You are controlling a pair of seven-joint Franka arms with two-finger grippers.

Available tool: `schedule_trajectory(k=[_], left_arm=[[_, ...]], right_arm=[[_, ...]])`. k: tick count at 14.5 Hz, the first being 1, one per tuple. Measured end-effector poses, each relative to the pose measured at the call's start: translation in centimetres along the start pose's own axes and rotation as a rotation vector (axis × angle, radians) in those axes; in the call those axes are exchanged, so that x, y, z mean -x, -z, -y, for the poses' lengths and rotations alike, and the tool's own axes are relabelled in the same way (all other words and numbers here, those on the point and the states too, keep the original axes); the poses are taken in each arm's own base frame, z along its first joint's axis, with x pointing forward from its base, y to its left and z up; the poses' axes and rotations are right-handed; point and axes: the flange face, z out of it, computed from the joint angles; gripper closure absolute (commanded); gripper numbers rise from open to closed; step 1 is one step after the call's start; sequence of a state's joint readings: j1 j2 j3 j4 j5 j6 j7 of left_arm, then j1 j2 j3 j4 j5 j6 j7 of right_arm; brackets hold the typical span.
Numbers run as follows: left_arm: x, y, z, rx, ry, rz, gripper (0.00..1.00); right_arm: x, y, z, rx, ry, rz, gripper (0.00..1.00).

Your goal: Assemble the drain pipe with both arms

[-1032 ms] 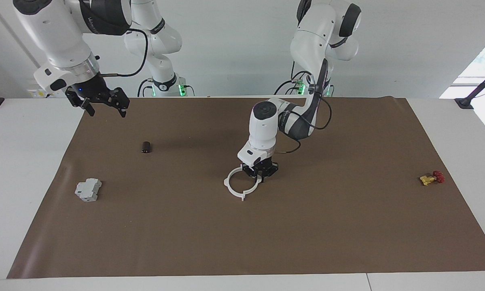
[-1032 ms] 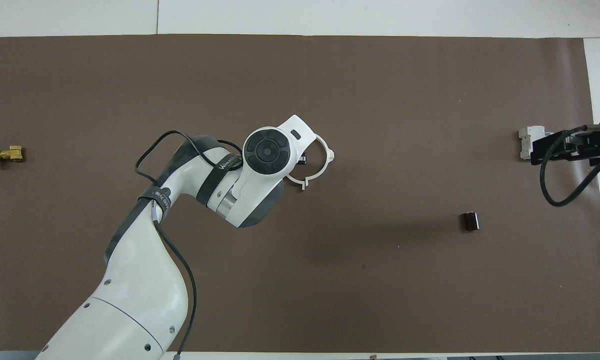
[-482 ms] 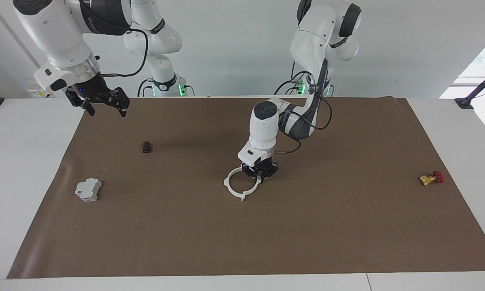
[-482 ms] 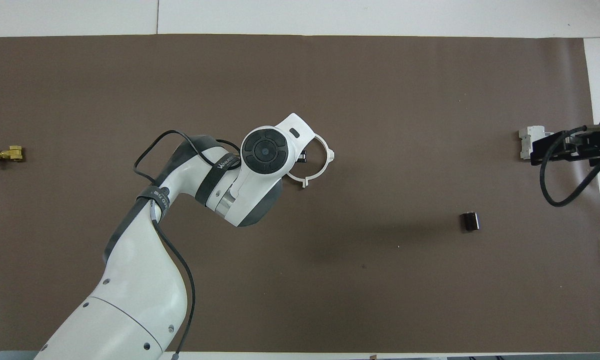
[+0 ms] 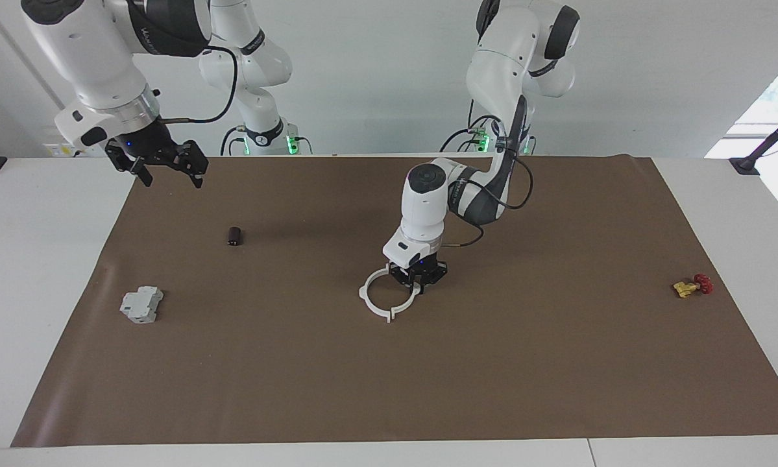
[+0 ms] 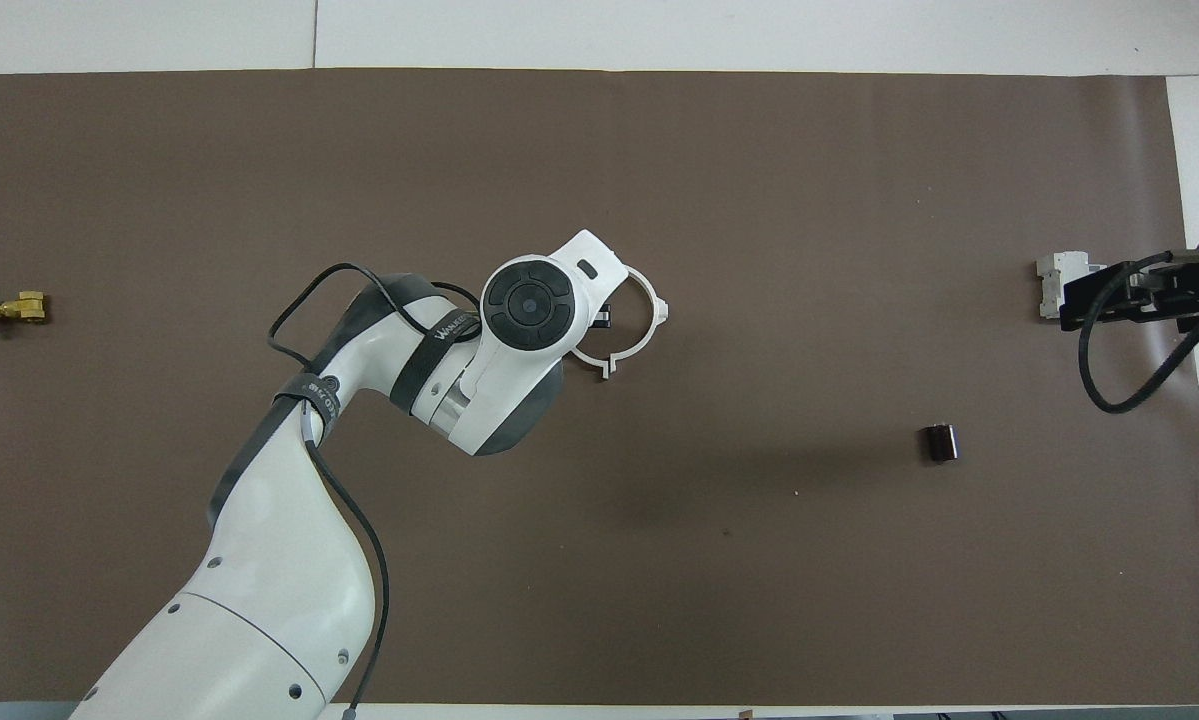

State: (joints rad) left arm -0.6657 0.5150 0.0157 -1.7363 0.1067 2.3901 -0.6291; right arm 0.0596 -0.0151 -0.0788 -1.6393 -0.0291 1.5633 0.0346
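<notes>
Left gripper (image 5: 419, 280) clamped on the white drain pipe (image 5: 379, 307) ring's rim at mid-mat; right gripper (image 5: 166, 167) aloft, fingers spread, empty

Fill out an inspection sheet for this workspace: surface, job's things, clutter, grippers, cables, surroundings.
Surface: brown mat on a white table.
Job's things: white drain pipe ring lies mid-mat; whether its halves are fully joined cannot be told.
Clutter: grey block and small dark cylinder toward the right arm's end; yellow-and-red valve toward the left arm's end.
Grippers: left gripper down at the ring's rim, shut on it; right gripper open, waiting in the air over the mat's edge.
Cables: black cable loops off the left arm; another hangs from the right gripper.
Surroundings: white wall; green lights at the bases.
</notes>
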Motion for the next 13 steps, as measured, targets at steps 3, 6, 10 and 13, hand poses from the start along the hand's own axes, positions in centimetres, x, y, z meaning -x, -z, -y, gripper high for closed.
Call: schedule_trajectory(k=[3,6,10,13], left_arm=[[0.0,0.0,0.0,0.000,-0.001,0.000,1.00],[0.0,0.0,-0.1,0.001,-0.001,-0.001,1.00],[0.1,0.1,-0.4,0.007,0.003,-0.008,1.00],[0.1,0.2,-0.5,0.011,0.005,-0.012,1.00]], right_arm=[[0.2,0.5,-0.1,-0.001,-0.002,-0.007,0.00],[1.1,1.5,-0.2,-0.002,-0.002,0.000,0.00],[1.3,1.7,-0.8,-0.004,-0.001,-0.003,0.00],[1.3,1.7,-1.3,-0.007,0.001,-0.002,0.00]])
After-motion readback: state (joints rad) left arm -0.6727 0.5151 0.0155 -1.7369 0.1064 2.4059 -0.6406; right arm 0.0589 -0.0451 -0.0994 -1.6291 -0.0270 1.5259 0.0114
